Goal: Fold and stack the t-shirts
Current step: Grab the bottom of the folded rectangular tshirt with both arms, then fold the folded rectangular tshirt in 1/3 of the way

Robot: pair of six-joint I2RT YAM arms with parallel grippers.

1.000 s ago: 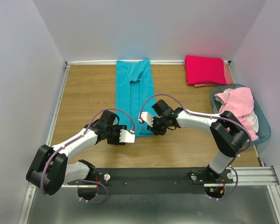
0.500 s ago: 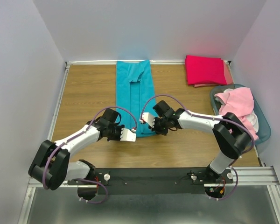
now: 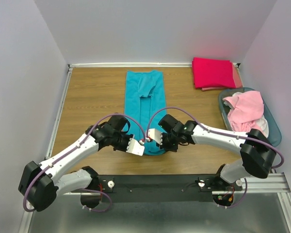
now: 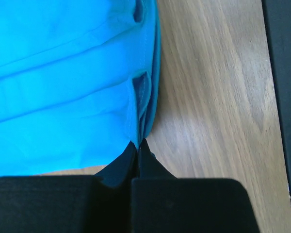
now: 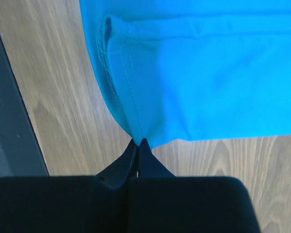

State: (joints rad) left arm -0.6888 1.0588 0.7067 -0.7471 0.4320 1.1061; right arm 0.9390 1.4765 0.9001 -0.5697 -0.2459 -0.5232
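top external: teal t-shirt (image 3: pixel 144 104), long narrow strip, on table (image 3: pixel 92 97). my left gripper (image 4: pixel 137 143) and right gripper (image 5: pixel 138 142) each pinch a near hem corner, jaws tight on cloth.

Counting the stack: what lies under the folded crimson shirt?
A salmon shirt, only its right and near edges showing. The crimson shirt covers the rest, so anything further beneath is hidden.

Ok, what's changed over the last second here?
Both pairs of jaws, clamped on the near corners of the teal t-shirt, dragged it toward the near edge of the table; its far end left the back wall. The folded crimson t-shirt, basket and pink t-shirts stayed put.
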